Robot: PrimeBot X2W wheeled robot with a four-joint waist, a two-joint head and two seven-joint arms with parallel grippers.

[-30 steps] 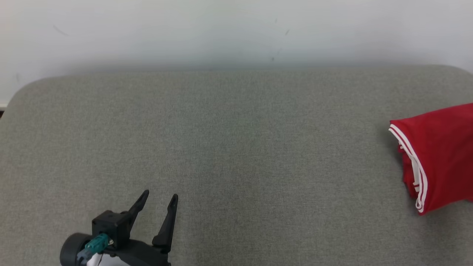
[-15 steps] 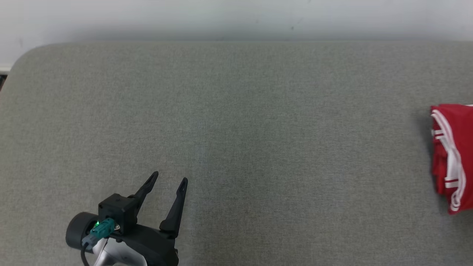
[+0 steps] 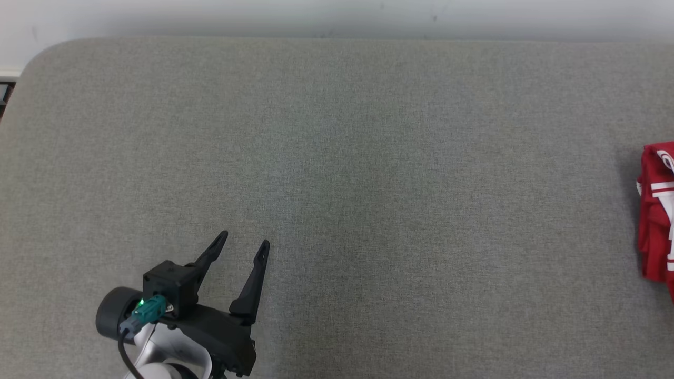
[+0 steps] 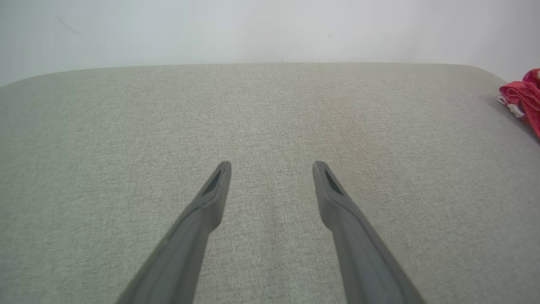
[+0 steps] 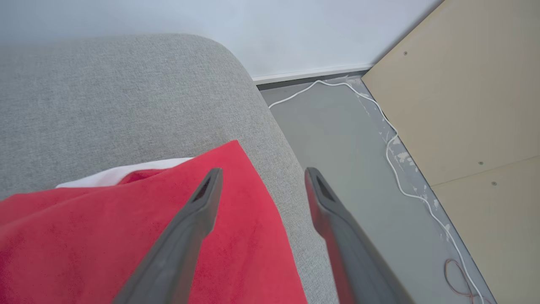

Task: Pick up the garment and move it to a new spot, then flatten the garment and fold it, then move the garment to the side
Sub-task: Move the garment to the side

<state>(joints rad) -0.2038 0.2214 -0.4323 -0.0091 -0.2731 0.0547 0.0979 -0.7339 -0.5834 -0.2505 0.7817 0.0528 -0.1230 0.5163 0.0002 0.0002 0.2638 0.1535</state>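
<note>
The garment (image 3: 656,210) is red with white stripes and lies folded at the right edge of the grey cushioned surface (image 3: 337,158); it also shows at the far right of the left wrist view, garment (image 4: 523,97). My left gripper (image 3: 245,245) hovers open over the lower left of the surface, nothing between its fingers (image 4: 211,198). In the right wrist view my right gripper (image 5: 261,177) is open just above the garment (image 5: 147,236), near the surface's rounded right corner, holding nothing.
Beyond the surface's right edge lies grey floor (image 5: 337,139) with a white cable (image 5: 388,139) and a tan board (image 5: 464,84). A white wall (image 3: 337,16) runs behind the surface.
The head camera has tilted down and swung left, so the garment slid toward the right edge of its view. The left gripper stayed open and rose a little in that view.
</note>
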